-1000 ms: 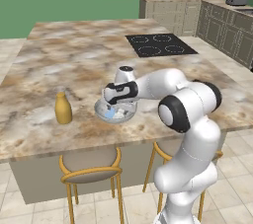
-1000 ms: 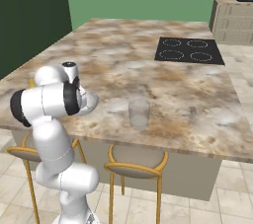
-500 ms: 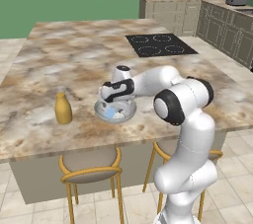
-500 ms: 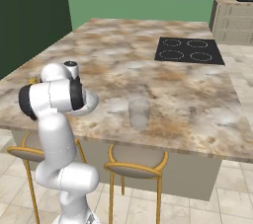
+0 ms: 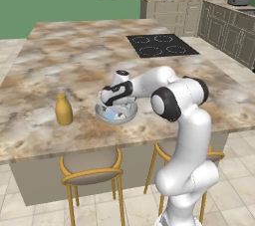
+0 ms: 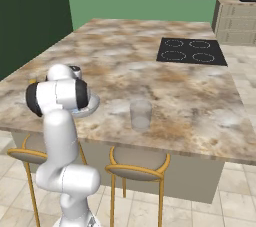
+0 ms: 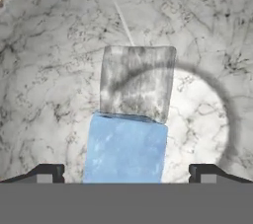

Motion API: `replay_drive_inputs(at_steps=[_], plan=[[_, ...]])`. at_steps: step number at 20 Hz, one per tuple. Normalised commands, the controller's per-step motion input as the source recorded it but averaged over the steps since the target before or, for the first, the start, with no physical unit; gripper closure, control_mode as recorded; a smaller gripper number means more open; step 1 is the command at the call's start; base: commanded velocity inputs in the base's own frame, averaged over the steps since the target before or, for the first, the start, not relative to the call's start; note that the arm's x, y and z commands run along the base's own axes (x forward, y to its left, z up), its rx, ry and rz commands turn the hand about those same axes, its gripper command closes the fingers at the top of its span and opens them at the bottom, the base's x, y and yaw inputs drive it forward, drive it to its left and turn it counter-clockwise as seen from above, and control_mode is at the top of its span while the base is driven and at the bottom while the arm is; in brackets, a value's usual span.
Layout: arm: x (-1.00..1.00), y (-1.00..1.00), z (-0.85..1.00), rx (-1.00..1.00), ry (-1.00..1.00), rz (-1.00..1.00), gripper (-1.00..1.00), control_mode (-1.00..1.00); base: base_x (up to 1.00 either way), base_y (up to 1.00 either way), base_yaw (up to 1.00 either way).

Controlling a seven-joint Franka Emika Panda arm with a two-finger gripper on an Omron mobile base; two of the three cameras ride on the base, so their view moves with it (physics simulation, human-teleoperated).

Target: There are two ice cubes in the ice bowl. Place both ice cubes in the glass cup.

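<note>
Ice cubes (image 7: pixel 129 119) lie touching in the ice bowl (image 7: pixel 44 70), both still far from the glass cup (image 6: pixel 140 115) along the table (image 5: pixel 74 65). My tool (image 7: pixel 123 176), spread wide, straddles the bluer cube; I should lower squarely before pinching.

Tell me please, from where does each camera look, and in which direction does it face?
Left base view: behind-left of the arm, facing forward and down at the shallow grey-veined bowl; white arm rises lower right.
Right base view: behind-right, facing the clear glass tumbler; arm lower left.
Hand view: down into the bowl at two pale ice cubes; open gripper at the bottom.
Both base views share the marble counter.
</note>
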Motion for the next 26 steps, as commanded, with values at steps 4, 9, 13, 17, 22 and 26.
replay_drive_inputs(at_steps=[4,9,13,17,22,26], plan=[[0.13,0.00,-0.28,0.00,0.00,0.00,-1.00,-1.00,0.00,0.00,0.00],[0.10,0.00,-0.24,0.00,0.00,0.00,-1.00,-1.00,0.00,0.00,0.00],[0.04,0.00,-0.10,0.00,0.04,0.00,1.00,-1.00,0.00,0.00,0.00],[0.00,0.00,0.00,0.00,0.02,0.00,1.00,-1.00,0.00,0.00,0.00],[-0.22,-0.25,0.68,0.00,-0.18,0.00,1.00,-1.00,0.00,0.00,0.00],[-0.66,-0.65,1.00,-0.03,-0.29,0.00,1.00,-1.00,0.00,0.00,0.00]])
